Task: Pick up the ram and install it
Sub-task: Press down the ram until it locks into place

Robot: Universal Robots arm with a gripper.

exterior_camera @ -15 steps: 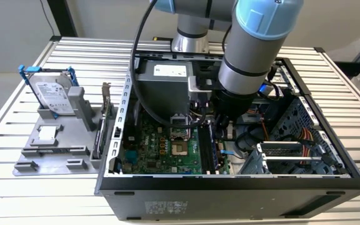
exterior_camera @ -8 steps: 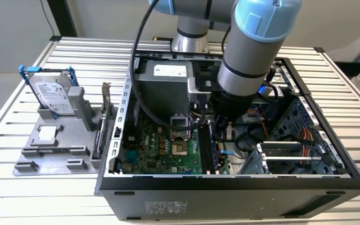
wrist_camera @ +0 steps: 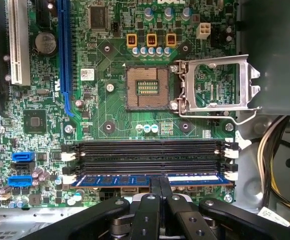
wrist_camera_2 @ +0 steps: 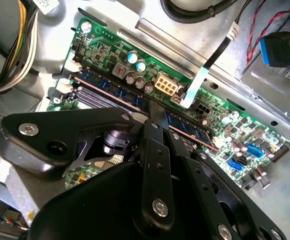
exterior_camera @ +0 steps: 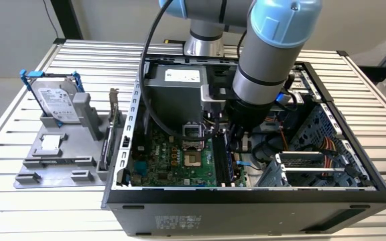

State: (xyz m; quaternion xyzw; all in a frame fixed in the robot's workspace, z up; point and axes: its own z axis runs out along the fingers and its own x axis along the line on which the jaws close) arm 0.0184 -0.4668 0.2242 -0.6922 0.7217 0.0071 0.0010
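Observation:
The ram (wrist_camera: 119, 180) is a bluish stick lying along the outermost of the motherboard's long slots, level with them. It also shows in the second wrist view as the ram (wrist_camera_2: 109, 87), running between white latches. My gripper (wrist_camera: 160, 182) has its two black fingers pinched together on the ram's upper edge near its middle, and the same hold shows at the gripper (wrist_camera_2: 155, 114). In the exterior view the gripper (exterior_camera: 237, 150) reaches down into the open computer case (exterior_camera: 247, 198), over the memory slots.
Three empty black slots (wrist_camera: 150, 152) lie beside the ram, then the open CPU socket (wrist_camera: 145, 87) with its raised metal frame (wrist_camera: 217, 87). Cable bundles (wrist_camera: 277, 165) hang close by. Outside the case, a hard drive (exterior_camera: 56, 103) stands on a grey fixture (exterior_camera: 59, 155).

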